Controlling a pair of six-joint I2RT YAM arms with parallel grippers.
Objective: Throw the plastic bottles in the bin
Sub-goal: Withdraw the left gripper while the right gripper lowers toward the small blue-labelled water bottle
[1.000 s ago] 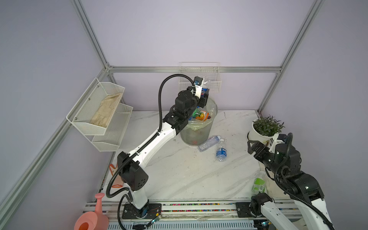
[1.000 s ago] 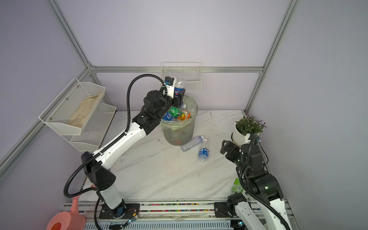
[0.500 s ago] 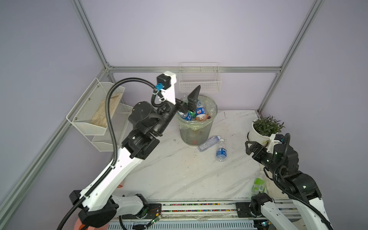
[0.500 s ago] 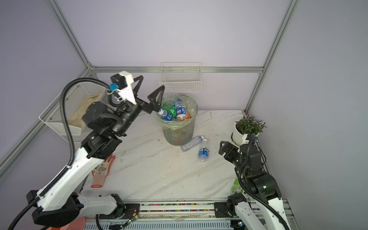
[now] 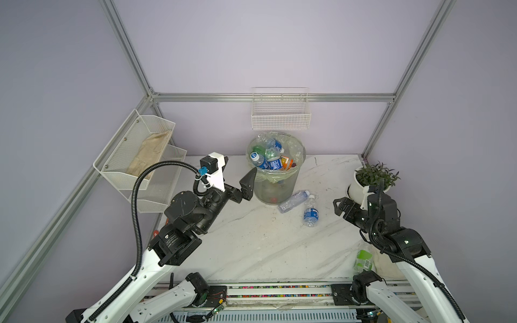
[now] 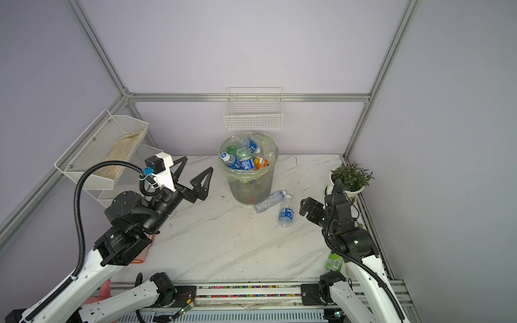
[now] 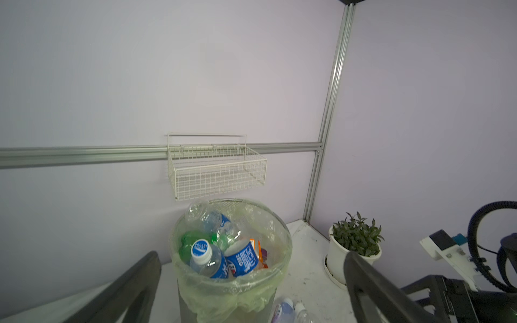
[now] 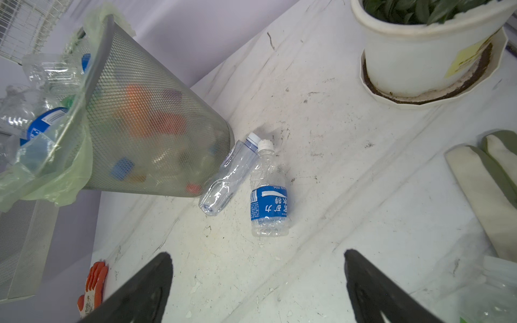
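The clear bottle and blue-labelled bottle, lying caps rearward, are being flanked by bin and potted plant; left gripper and right gripper are being held agape, empty.

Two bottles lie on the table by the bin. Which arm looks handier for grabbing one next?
Right. The right hand, open, faces the blue-labelled bottle lying close by; the left hand, also open, is on the other side of the bin.

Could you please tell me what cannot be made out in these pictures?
- Bottles low in the bin: right wrist view, blurred by mesh and bag; count unclear.
- Green-labelled bottle: both top views, partly behind the right arm.
- Orange glove: in a top view, mostly behind the left arm.
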